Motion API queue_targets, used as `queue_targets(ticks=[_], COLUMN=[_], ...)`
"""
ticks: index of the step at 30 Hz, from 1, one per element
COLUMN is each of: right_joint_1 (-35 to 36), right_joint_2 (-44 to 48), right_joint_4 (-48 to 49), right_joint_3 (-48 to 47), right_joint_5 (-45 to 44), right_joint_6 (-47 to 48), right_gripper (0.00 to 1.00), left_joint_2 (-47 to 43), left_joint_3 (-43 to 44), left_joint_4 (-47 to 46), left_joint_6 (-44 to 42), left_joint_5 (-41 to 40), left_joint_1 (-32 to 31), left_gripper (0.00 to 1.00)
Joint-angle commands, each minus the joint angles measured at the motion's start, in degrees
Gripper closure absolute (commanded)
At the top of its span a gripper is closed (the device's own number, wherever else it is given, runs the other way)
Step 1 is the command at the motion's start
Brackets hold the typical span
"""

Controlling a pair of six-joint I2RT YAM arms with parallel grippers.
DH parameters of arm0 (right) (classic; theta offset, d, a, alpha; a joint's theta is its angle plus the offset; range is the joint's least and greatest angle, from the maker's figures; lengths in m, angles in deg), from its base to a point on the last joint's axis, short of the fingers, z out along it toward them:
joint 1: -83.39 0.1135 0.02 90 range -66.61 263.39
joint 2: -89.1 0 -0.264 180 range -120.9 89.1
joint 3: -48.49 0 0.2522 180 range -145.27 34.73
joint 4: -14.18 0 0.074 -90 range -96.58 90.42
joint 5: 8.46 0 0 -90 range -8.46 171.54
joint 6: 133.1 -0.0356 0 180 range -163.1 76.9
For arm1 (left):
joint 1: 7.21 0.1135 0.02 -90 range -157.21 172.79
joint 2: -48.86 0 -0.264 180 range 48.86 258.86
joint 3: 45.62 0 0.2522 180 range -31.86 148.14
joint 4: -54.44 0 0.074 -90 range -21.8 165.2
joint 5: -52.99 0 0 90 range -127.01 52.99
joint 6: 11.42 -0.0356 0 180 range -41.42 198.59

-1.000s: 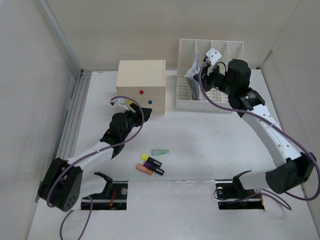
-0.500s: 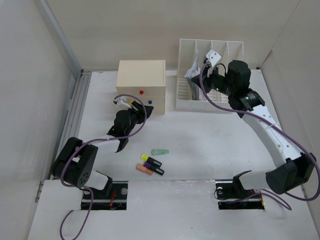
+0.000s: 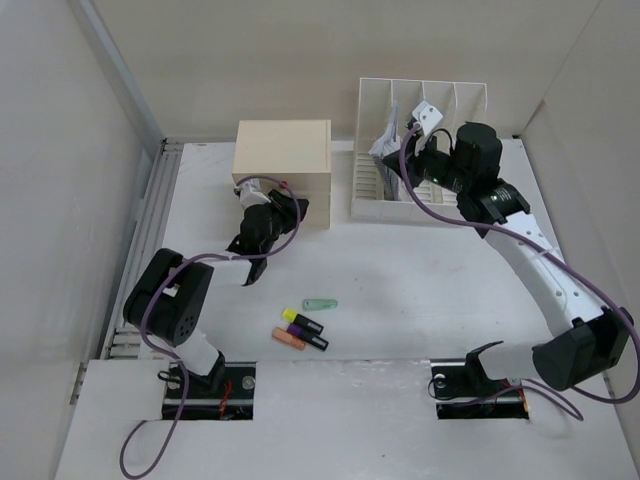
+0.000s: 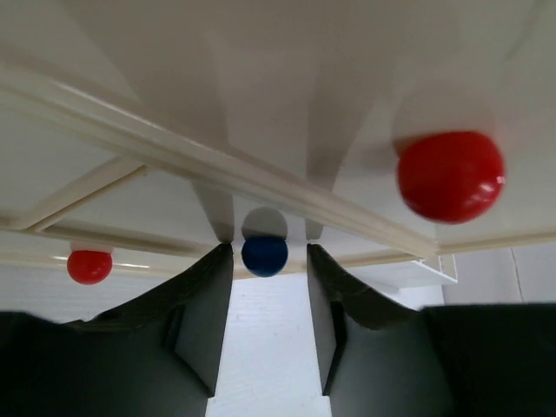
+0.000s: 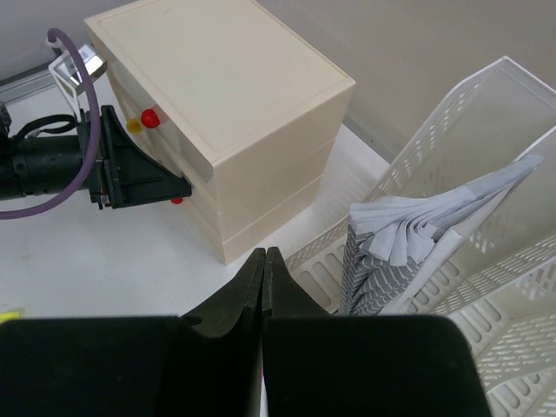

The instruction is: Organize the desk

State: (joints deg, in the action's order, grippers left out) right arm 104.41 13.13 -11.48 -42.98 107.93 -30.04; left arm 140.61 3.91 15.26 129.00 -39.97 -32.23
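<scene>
The desk (image 3: 400, 280) is a white tabletop. A cream four-drawer box (image 3: 283, 150) stands at its back. My left gripper (image 3: 283, 207) is pressed up to the box's front. In the left wrist view its open fingertips (image 4: 268, 252) straddle a blue knob (image 4: 264, 254), with a small gap on each side. A red knob (image 4: 450, 175) sits higher to the right. My right gripper (image 5: 265, 252) is shut and empty, hovering over the white file rack (image 3: 420, 100) that holds folded cloth (image 5: 408, 234).
A mint green marker (image 3: 320, 304), a yellow marker, a purple marker (image 3: 303, 320) and an orange one (image 3: 288, 338) lie on the desk near the front. Side walls close in the desk left and right.
My left gripper has moved a little lower at the drawer box front, and its jaws have narrowed around the blue knob. The right arm has not moved.
</scene>
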Motion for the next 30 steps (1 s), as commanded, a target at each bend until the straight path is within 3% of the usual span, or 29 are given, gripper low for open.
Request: queue_targets(ticks=[1, 3, 7, 27, 29, 30], right_joint_1=[-0.36, -0.36, -0.36, -0.36, -0.36, -0.36], right_joint_2=[2.14, 2.14, 2.14, 0.55, 0.55, 0.55], right_joint_4=[3.73, 3.73, 3.73, 4.25, 4.25, 4.25], right_joint_3=[0.72, 0.72, 0.72, 1.77, 1.77, 1.77], right_joint_5=[1.29, 1.29, 1.82, 5.42, 5.95, 5.95], right_joint_6=[-0.84, -0.84, -0.84, -0.84, -0.84, -0.84], right_gripper=[1.0, 1.0, 1.0, 1.0, 1.0, 1.0], left_joint_2=[0.27, 0.28, -0.33, -12.2, -12.2, -12.2], left_joint_3=[2.29, 2.29, 0.54, -18.37, -18.89, -18.89], left_joint_4=[-1.02, -0.41, -1.01, -7.34, -7.34, -7.34], left_joint_6=[-1.28, -1.28, -1.28, 1.09, 1.09, 1.09], left_joint_5=[-1.43, -2.05, -2.05, -7.32, -7.32, -7.32], left_joint_1=[-0.12, -0.12, -0.12, -6.19, -6.19, -6.19], left_gripper=[0.64, 0.81, 0.94, 0.98, 0.94, 0.68])
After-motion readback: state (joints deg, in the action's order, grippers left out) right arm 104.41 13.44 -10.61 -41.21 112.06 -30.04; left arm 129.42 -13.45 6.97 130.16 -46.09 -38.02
